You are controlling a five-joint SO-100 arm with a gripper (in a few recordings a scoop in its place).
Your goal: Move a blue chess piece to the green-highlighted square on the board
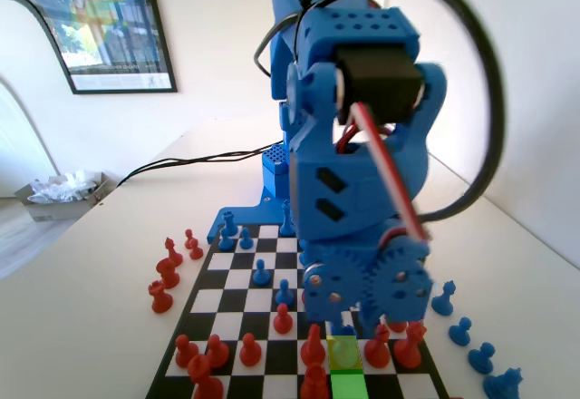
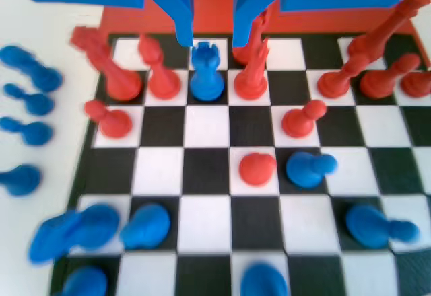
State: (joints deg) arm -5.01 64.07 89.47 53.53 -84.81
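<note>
Blue chess piece (image 2: 206, 72), tinted yellow-green in the fixed view, stands on the yellow square just beyond the green-highlighted square (image 1: 347, 386); the gripper (image 2: 212, 39) hangs above, jaws parted, grasping nothing, so the move remains undone

The fixed view looks low along the board (image 1: 272, 326) toward the arm; the wrist view hangs close above, sharing its red-piece end.
</note>
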